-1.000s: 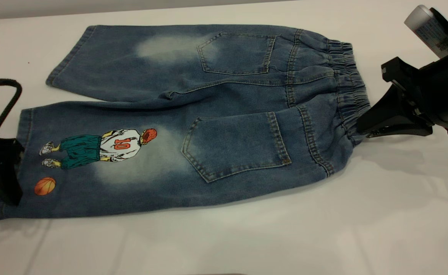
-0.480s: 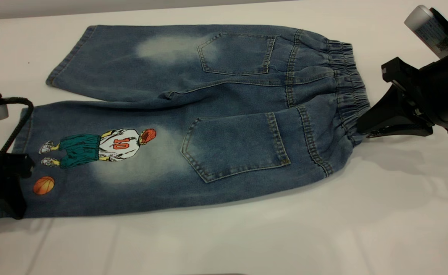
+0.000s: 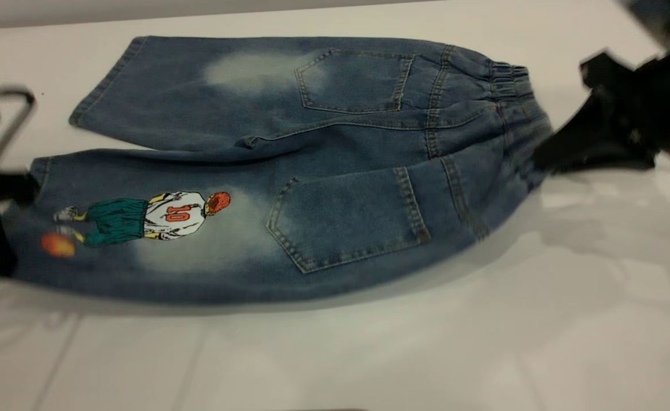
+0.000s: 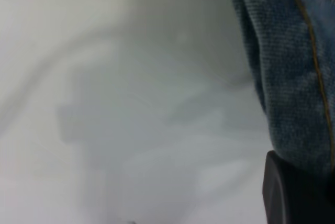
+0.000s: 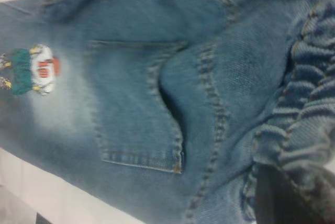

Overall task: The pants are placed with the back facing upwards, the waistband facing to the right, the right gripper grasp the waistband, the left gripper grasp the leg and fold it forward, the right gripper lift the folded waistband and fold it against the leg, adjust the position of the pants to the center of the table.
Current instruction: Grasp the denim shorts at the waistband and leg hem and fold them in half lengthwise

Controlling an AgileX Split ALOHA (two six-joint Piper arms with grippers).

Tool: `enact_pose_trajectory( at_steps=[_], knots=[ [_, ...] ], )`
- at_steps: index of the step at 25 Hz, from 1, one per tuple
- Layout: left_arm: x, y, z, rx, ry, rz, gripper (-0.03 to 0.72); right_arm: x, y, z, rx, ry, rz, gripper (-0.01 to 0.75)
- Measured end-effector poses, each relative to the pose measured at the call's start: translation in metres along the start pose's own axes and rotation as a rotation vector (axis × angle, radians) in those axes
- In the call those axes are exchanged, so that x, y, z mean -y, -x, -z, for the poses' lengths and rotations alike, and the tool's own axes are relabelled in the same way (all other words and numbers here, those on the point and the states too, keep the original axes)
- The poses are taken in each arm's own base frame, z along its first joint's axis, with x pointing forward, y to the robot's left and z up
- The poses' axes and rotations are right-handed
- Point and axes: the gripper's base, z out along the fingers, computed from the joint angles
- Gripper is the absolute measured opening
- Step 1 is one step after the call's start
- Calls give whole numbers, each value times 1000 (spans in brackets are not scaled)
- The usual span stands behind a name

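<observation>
Basically, white worktop (image 3: 369, 354) carries the pants (image 3: 312, 171), back side up, two patch pockets showing, near long edge raised off the surface with a shadow under it. Printed leg (image 3: 157, 240) is the near half of the pants, plain leg the far half. Waistband (image 3: 517, 114) forms the pants' right end; right gripper (image 3: 546, 157) is clamped on its near corner, puckers bunched at the jaw in the right wrist view. Left gripper (image 3: 3, 228) is clamped on the hem of the printed leg, at the pants' left end, beside the orange ball print (image 3: 57, 244).
</observation>
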Motion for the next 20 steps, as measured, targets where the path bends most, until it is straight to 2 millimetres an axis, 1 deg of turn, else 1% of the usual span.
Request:
enact_pose_trajectory(
  at_steps=[5, 7, 9, 11, 13, 15, 20],
  knots=[
    [6, 15, 66, 219, -25, -23, 41, -37, 10, 39, 74, 17, 100, 35],
    [8, 20, 89, 303, -33, -29, 41, -47, 13, 49, 97, 19, 133, 35],
    [10, 29, 106, 370, -38, -36, 41, -56, 22, 58, 133, 23, 161, 35],
    [11, 37, 115, 417, -39, -40, 41, -61, 32, 61, 160, 26, 176, 35],
    [11, 44, 116, 445, -38, -39, 41, -62, 40, 61, 174, 22, 181, 35],
    [11, 50, 109, 461, -34, -36, 41, -57, 46, 56, 175, 3, 170, 35],
    [8, 68, 76, 516, -12, -25, 41, -35, 60, 36, 173, -65, 123, 35]
  ],
)
